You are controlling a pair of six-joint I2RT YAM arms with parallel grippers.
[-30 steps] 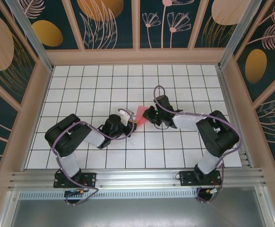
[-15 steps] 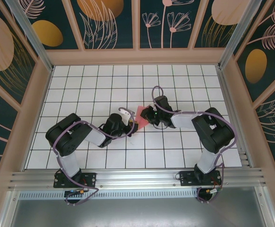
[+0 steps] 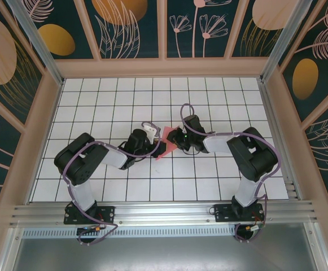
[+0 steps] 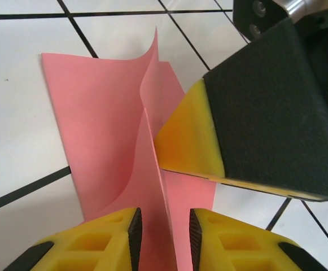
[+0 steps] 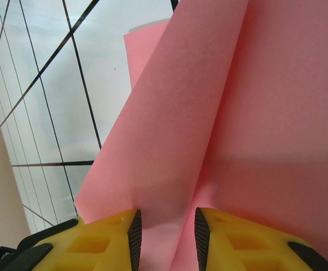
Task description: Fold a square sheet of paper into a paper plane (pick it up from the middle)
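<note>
My left claw (image 4: 164,227) and right claw (image 5: 167,227) each stand slightly parted astride the raised ridge of the square sheet of paper (image 4: 96,118), gripping nothing; I'd pinch that crease centred.

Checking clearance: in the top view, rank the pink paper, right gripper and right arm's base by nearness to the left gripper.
1. pink paper, at the tips of the left gripper.
2. right gripper, just beyond the paper.
3. right arm's base, near edge, far right.
</note>
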